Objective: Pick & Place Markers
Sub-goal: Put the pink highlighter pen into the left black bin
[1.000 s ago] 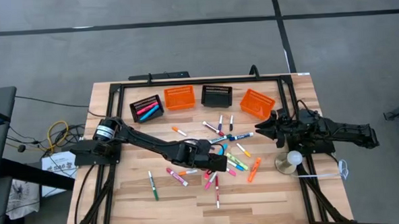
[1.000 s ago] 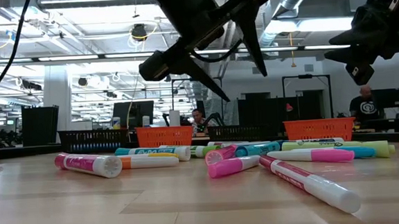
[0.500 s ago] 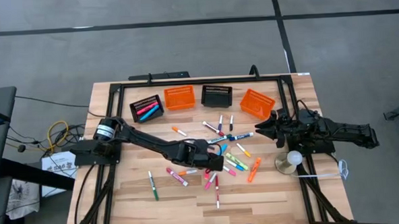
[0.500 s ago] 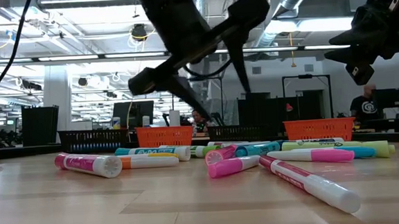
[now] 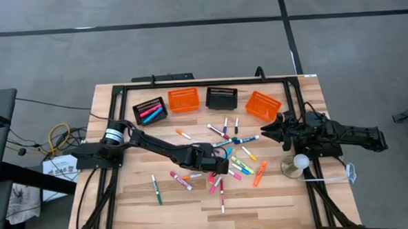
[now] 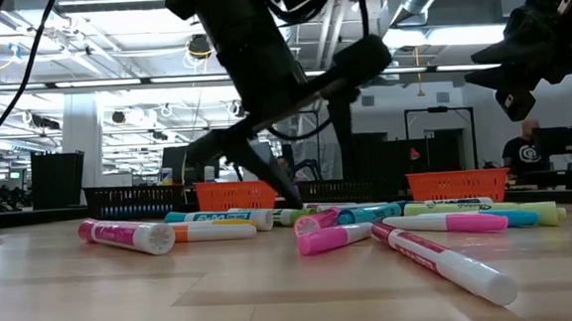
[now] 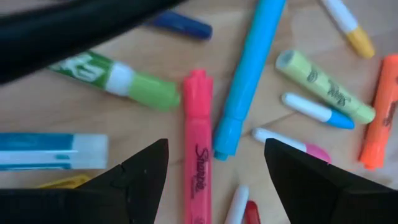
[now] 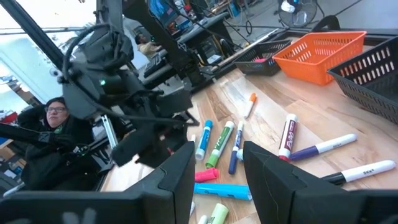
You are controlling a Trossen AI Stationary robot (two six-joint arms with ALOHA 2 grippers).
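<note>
High view: the left gripper (image 5: 225, 162) has its jaws spread wide, low over the heap of markers (image 5: 233, 158) at table centre, holding nothing. From its wrist camera a pink marker (image 7: 198, 149) lies between the two fingers (image 7: 140, 171), a blue one (image 7: 245, 74) just beside it toward two o'clock, a green one (image 7: 124, 81) toward ten. Low view shows those fingertips nearly down at the markers. More markers lie scattered toward seven o'clock of the heap. The right gripper (image 5: 265, 134) waits at three o'clock by the table edge, jaws part-way apart, nothing in them. Four baskets (image 5: 184, 99) line the twelve o'clock side; the leftmost black one holds a few markers.
</note>
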